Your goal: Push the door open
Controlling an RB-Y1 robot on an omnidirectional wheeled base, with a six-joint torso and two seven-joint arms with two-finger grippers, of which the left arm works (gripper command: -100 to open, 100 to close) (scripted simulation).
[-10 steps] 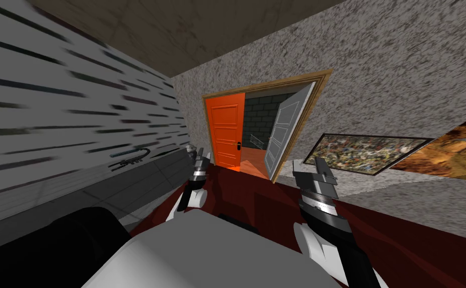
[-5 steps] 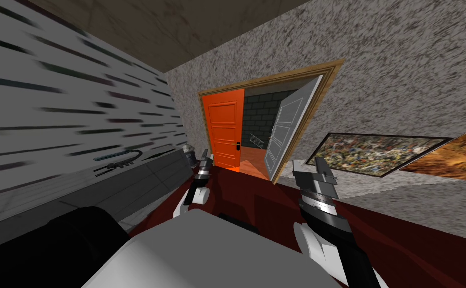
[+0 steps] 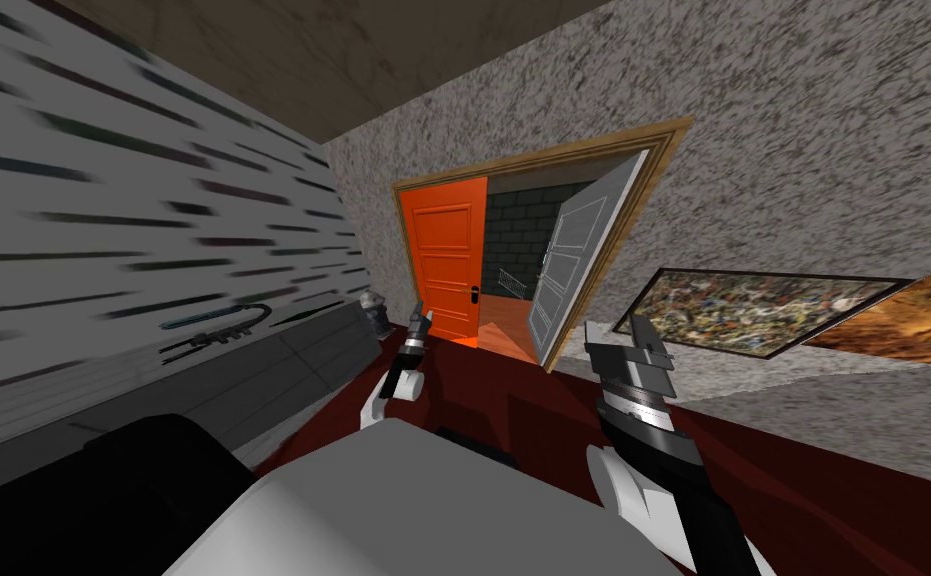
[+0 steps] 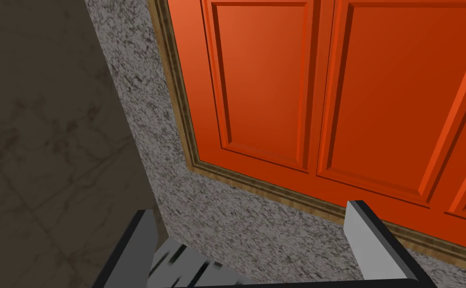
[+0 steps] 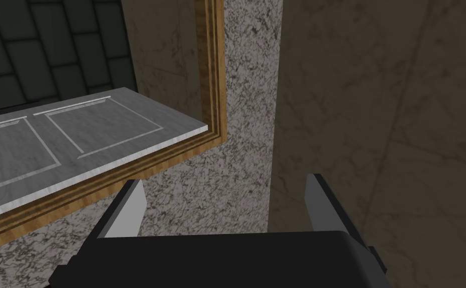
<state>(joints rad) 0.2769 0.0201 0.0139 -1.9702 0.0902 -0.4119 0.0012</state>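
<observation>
Facing a wood frame [image 3: 543, 165] set in a speckled wall [image 3: 803, 150]. See orange door [image 3: 445, 265] lying flat in the frame's left half, dark handle [image 3: 474, 291] at its inner edge. See grey door [image 3: 573, 260] in the right half, swung off at an angle, with dark brick [image 3: 518, 230] showing between the two. Hold left gripper [image 3: 419, 318] raised toward the orange door, apart from it; fingers spread wide, nothing between them. Through left wrist view, look along them at the orange door's panelled corner and the frame corner just beside it. Hold right gripper [image 3: 621, 335] over dark red floor [image 3: 513, 390], off the grey door's lower edge; fingers wide too, empty. Through right wrist view, look at the grey door's edge near a frame corner. Note painting [image 3: 753, 305] on the wall right of the frame.
</observation>
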